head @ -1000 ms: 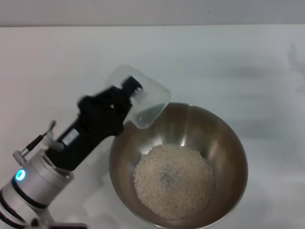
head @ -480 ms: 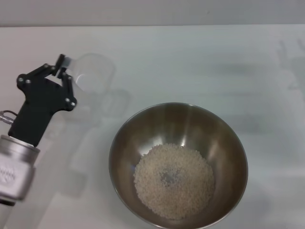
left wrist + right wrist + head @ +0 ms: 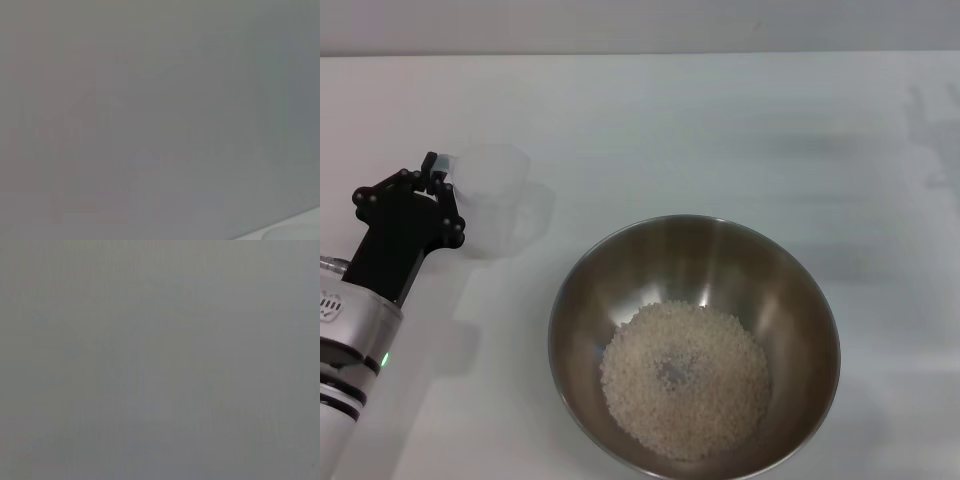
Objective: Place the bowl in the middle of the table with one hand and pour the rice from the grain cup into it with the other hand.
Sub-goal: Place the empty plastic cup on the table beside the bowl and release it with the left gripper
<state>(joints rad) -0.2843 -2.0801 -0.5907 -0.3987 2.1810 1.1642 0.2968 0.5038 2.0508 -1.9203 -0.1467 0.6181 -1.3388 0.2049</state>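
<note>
The steel bowl (image 3: 720, 258) stands on the white table (image 3: 720, 120) at front centre, with a pale heap of rice (image 3: 685, 378) in its bottom. The clear grain cup (image 3: 492, 200) is upright and looks empty at the left, apart from the bowl. My left gripper (image 3: 433, 172) is at the cup's left side, its fingers closed on the handle side. I cannot tell whether the cup rests on the table. The right gripper is out of view. Both wrist views show plain grey, the left one also a strip of white surface at its lower right corner.
The table's far edge (image 3: 640, 53) runs across the top of the head view. My left arm (image 3: 350, 320) reaches in from the front left corner. Faint shadows lie on the table at the far right.
My left gripper has carried the cup from its tipped position over the bowl's rim to the left, turned it upright and lowered it. The rice heap and bowl have not moved.
</note>
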